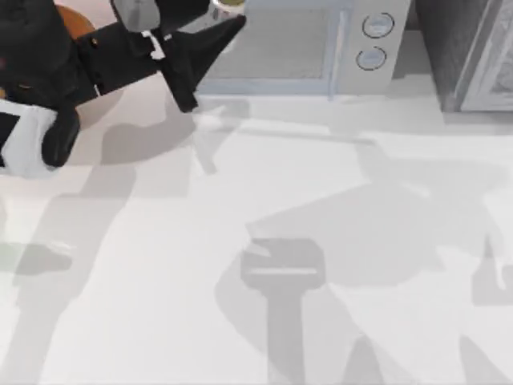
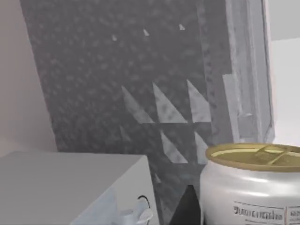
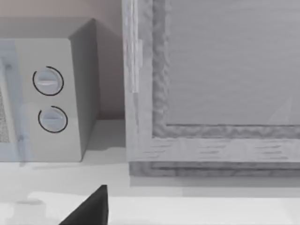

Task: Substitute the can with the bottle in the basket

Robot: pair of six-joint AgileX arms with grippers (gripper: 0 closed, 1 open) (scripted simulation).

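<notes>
My left gripper (image 1: 220, 44) is raised at the table's back left, its black fingers reaching toward the microwave. It is shut on the can (image 2: 253, 187), a white cylinder with a gold top and printed text. One finger (image 2: 186, 208) lies against the can's side in the left wrist view. The can's gold top (image 1: 228, 4) peeks in at the top view's upper edge. A sliver of the orange-brown basket (image 1: 74, 18) shows behind my left arm. The bottle is out of view. The right wrist view shows one black finger (image 3: 91, 211) of my right gripper, with nothing beside it.
A grey microwave (image 1: 304, 48) with two round knobs stands at the back centre. A dark grey cabinet (image 1: 469, 56) stands at the back right, close in front of my right wrist camera. The white table (image 1: 240, 241) carries the arms' shadows.
</notes>
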